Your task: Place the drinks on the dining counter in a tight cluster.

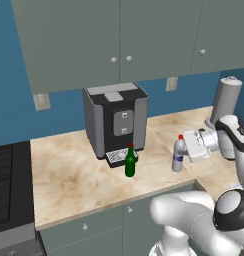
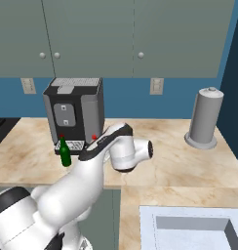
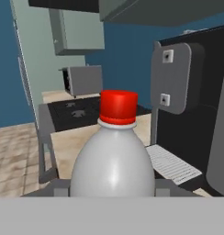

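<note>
we take the coffee machine (image 1: 115, 122) as our landmark on the marble-topped kitchen counter (image 1: 69, 177). the slim dark green bottle (image 1: 130, 161) with its red cap stands upright just in front of the machine's drip tray (image 1: 119, 157), at the tray's right end in the left base view.

to the right of the machine in that view, and a little nearer the counter's front edge, the small silver-white bottle (image 1: 178, 154) with the red cap stands upright on the counter. our gripper (image 1: 190, 148) is level with this bottle and right against its far side from the machine. in the hand view the bottle's (image 3: 113, 160) rounded shoulder and cap rise dead centre, very close to the camera, with the machine's dark front to its right. we cannot see the fingertips, so we cannot tell whether the jaws are closed on the bottle or merely around it.

in the right base view our own arm covers most of the white bottle; its red cap (image 2: 94, 137) peeks out just right of the machine's base, and the green bottle (image 2: 65, 153) stands in front of the tray's left end. a grey paper-towel roll (image 2: 205, 117) stands well to the machine's right.
</note>
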Robot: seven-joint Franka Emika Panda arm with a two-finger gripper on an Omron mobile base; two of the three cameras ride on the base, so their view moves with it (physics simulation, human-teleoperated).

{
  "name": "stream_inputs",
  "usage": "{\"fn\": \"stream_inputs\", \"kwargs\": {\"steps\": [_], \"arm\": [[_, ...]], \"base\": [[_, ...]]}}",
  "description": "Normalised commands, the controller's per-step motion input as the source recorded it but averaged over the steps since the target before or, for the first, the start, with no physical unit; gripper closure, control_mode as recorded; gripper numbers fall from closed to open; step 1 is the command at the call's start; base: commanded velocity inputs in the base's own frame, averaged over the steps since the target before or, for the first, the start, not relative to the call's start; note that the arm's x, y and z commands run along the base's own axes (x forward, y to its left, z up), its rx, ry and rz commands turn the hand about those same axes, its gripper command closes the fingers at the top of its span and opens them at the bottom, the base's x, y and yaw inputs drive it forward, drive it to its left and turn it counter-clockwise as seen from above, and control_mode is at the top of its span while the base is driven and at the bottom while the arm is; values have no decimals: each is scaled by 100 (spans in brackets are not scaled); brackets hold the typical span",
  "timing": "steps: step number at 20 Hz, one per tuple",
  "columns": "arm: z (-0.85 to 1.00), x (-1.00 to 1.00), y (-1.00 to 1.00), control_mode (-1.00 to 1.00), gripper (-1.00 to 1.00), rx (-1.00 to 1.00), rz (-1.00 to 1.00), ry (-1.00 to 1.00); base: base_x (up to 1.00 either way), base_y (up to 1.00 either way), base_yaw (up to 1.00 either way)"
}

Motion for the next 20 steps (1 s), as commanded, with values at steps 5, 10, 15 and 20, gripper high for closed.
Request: {"fn": "stream_inputs", "kwargs": {"steps": [5,10,15,20], "arm": [[21,-23,2,-100,100,0,0,0],[4,-2,0,-100,100,0,0,0],[0,0,0,100,100,0,0,0],[0,0,0,100,100,0,0,0]], "base": [[0,0,0],[0,0,0],[0,0,0],[-10,1,0]]}}
